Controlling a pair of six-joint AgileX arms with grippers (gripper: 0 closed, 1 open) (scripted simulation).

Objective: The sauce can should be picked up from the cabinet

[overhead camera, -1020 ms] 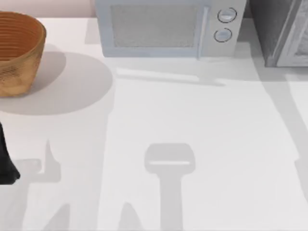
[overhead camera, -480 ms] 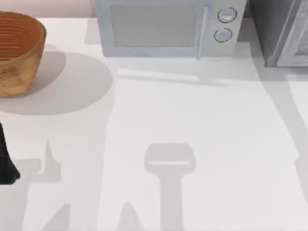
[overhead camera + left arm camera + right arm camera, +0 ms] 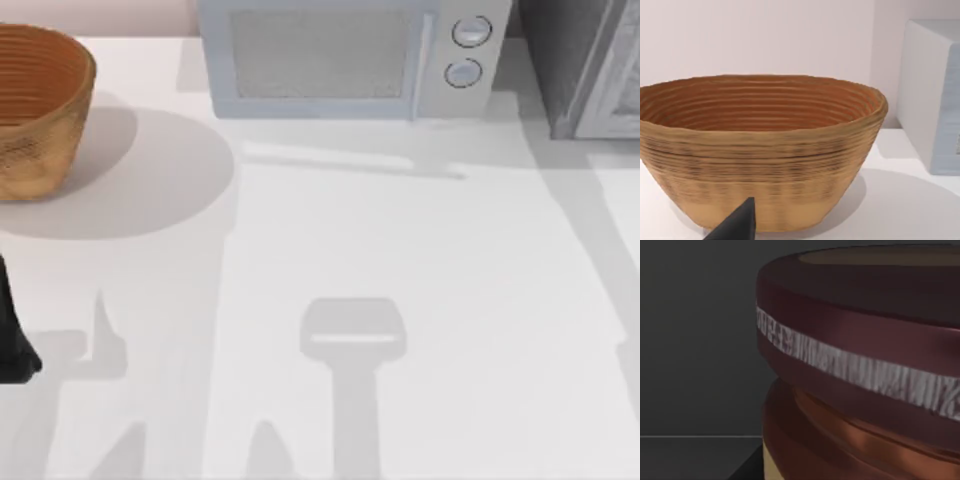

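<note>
The small cylindrical sauce can (image 3: 860,365), maroon-topped with a tan-orange body, sits inside the dark grey speckled cabinet (image 3: 580,60), close before the right wrist camera; the right gripper's opening cannot be told. The left arm (image 3: 12,330) is parked near the woven brown basket (image 3: 40,110).

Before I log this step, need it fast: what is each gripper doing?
Left gripper: parked near the basket, fingers cannot be told.
Right gripper: close up against the sauce can, grip cannot be told.
</note>
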